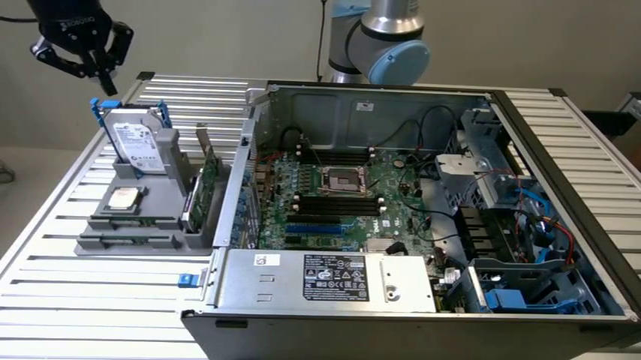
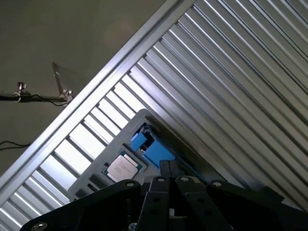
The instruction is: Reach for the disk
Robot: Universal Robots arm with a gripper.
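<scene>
**Disk position.** The disk stands on edge in a grey holder on the slatted desk, at the exterior view's left of the open computer case.

**Orientation.** The long axis of the disk runs close to vertical. The white label face is turned toward the exterior camera. The blue rails run along both long edges, and their tips rise above the top edge. The lower end of the disk is hidden inside the holder slot.

**Adjacent part.** A CPU chip lies flat on the holder, in front of the disk.

**Claw.** The claw hangs above the disk, near the tip of the rail on the exterior view's left. It is apart from the rail. The fingers are pressed together and hold nothing. The top of the claw is cut off by the frame edge.

**Wrist view.** The claw points down at the holder. The blue piece next to the fingertips appears to be the top of the disk carrier, seen end-on. The metal body of the disk is largely hidden behind the claw housing. The CPU chip shows just beside the blue piece.
</scene>
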